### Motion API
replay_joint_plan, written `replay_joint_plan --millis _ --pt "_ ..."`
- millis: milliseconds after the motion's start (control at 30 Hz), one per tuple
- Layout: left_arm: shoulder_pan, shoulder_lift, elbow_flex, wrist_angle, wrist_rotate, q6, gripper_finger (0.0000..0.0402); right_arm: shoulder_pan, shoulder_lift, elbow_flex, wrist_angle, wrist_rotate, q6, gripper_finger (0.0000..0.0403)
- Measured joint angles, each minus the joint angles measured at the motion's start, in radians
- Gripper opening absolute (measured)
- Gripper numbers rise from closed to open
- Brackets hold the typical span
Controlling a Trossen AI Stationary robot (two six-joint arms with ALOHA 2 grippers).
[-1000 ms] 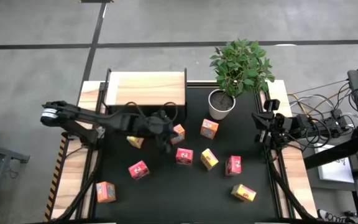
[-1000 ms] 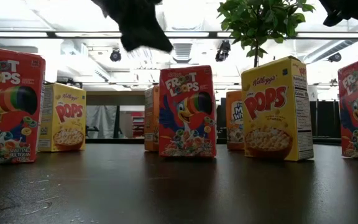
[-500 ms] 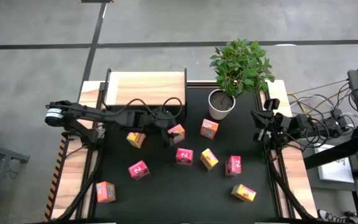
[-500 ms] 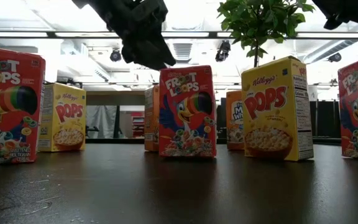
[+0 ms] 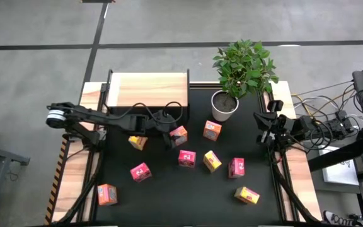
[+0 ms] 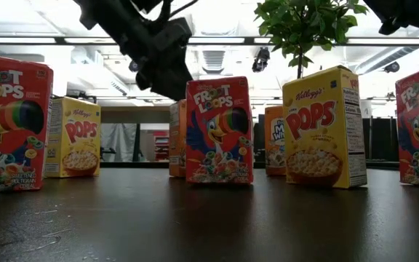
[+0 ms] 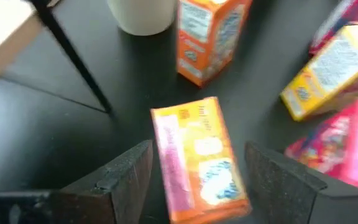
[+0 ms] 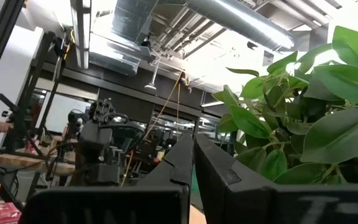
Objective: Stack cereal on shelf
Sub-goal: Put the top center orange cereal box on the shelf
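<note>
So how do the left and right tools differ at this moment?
The left tool is open; the right tool is shut. The left tool straddles an orange box near the shelf; the right tool sits at the right edge of the table, by the plant. Neither holds anything.

Grey concrete floor (image 5: pixel 169 25) w/ dark seam lines. Ceiling: silver ducts (image 8: pixel 241 22), spot lamps (image 6: pixel 134 65). Bright strip lights overhead.

shelf top (image 5: pixel 147 88): bare | plant pot (image 5: pixel 224 105): beside it | boxes: gaps between
</note>
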Motion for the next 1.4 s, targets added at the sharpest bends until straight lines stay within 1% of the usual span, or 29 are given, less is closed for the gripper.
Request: replay_joint_plan --millis 100,300,400,533,767,1067,1200,1333,1400 --pt "0.001 0.022 -0.001 0.019 -0.008 0.003 0.0235 0.000 0.000 0.000 -0.001 0.000 0.000 0.0009" --pt "-0.001 0.068 0.002 0.064 0.021 0.012 0.0235 0.000 0.000 0.000 -0.004 0.000 0.000 0.0009" --pt "0.000 0.069 0.003 0.068 0.035 0.016 0.0235 0.000 0.000 0.000 -0.004 0.001 -0.001 0.0009" --pt "0.000 0.060 0.013 0.033 0.035 0.021 0.0235 0.000 0.000 0.000 -0.005 0.002 -0.003 0.0009" --pt "0.007 0.039 0.021 0.036 0.035 0.052 0.0253 0.000 0.000 0.000 -0.006 0.002 -0.004 0.0009" --pt "0.010 0.037 0.021 0.011 0.036 0.250 0.0256 0.000 0.000 0.000 -0.006 0.002 -0.004 0.0009" --pt "-0.003 0.037 0.020 -0.048 0.113 0.410 0.0243 0.000 0.000 0.000 -0.006 0.002 -0.004 0.0009" --pt "-0.009 0.044 0.004 -0.072 0.122 0.429 0.0219 0.000 0.000 0.000 -0.009 0.002 -0.004 0.0009" --pt "-0.007 0.044 -0.011 -0.050 0.121 0.423 0.0206 0.000 0.000 0.000 -0.012 0.001 -0.002 0.0009"
